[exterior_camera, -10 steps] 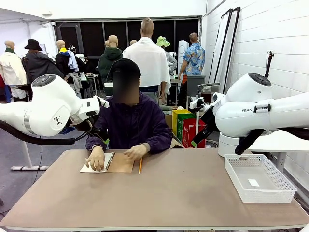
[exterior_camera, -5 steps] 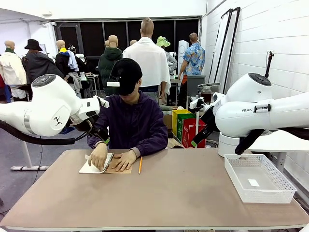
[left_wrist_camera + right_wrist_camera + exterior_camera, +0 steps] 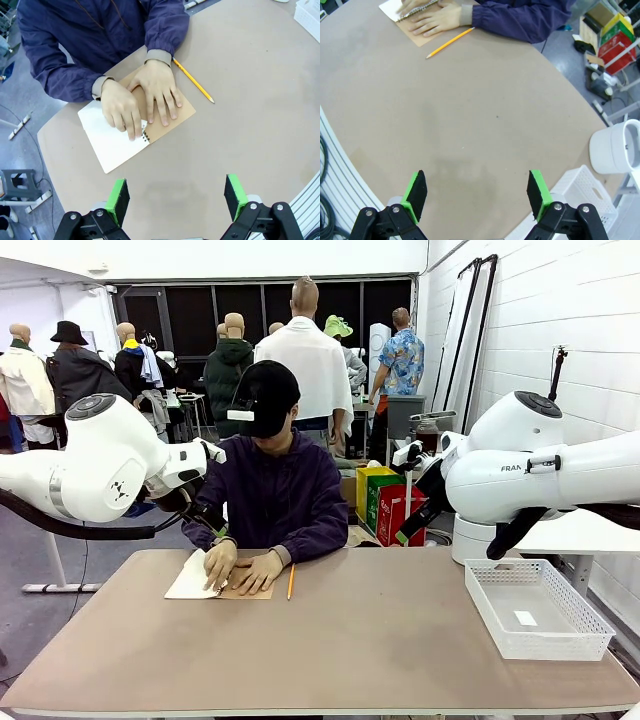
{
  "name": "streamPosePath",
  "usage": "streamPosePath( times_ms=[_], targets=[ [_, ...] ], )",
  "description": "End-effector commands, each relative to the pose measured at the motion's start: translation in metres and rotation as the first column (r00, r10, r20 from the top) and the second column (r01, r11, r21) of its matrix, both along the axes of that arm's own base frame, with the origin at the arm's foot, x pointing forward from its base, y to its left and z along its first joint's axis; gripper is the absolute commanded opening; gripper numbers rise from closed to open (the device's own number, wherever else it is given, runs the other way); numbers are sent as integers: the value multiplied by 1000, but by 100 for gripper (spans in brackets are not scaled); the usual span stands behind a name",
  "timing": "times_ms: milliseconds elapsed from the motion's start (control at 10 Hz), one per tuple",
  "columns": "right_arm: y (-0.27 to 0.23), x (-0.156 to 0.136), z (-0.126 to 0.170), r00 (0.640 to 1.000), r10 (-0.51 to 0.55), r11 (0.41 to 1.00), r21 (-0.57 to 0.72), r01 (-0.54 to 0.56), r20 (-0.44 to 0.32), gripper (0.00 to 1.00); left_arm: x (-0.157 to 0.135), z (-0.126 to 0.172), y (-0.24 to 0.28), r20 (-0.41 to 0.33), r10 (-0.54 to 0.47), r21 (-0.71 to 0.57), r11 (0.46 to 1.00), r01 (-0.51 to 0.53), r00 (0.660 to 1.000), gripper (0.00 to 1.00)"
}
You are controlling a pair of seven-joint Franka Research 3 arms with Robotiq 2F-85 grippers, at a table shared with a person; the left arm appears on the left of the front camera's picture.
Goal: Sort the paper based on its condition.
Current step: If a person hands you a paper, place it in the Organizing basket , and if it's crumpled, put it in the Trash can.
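Far ahead of left pincer, wide open and empty: risks tearing paper pinned under hand if grabbed now.

Brown desk, below the left jaws and right jaws, bearing: spiral notepad with brown card cover, ahead of the left jaws; yellow pencil, just beyond it; white mesh tray, beside the right jaws.

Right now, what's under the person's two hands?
A spiral-bound notepad with white pages: one hand presses the page beside the spiral, the other hand lies flat on its brown card cover. Anything beneath the palms is covered.
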State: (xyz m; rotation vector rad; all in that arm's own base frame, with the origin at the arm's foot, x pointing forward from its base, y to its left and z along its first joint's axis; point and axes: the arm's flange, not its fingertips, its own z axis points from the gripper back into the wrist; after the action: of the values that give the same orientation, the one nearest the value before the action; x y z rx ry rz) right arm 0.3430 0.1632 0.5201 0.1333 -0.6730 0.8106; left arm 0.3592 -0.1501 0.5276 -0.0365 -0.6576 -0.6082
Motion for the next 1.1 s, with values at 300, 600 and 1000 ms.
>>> streamPosePath(
  times_ms=[300, 600, 1000],
  targets=[
    [0, 0, 0, 1000, -2, 1000, 2, 2, -1, 100, 1, -1, 1, -9, 1, -4, 1000, -1, 1000, 100],
    [0, 0, 0, 1000, -2, 1000, 2, 2, -1, 100, 1, -1, 1, -9, 1, -4, 1000, -1, 1000, 100],
    [0, 0, 0, 1000, -2, 1000, 2, 2, -1, 100, 1, -1, 1, -9, 1, -4, 1000, -1, 1000, 100]
  ],
)
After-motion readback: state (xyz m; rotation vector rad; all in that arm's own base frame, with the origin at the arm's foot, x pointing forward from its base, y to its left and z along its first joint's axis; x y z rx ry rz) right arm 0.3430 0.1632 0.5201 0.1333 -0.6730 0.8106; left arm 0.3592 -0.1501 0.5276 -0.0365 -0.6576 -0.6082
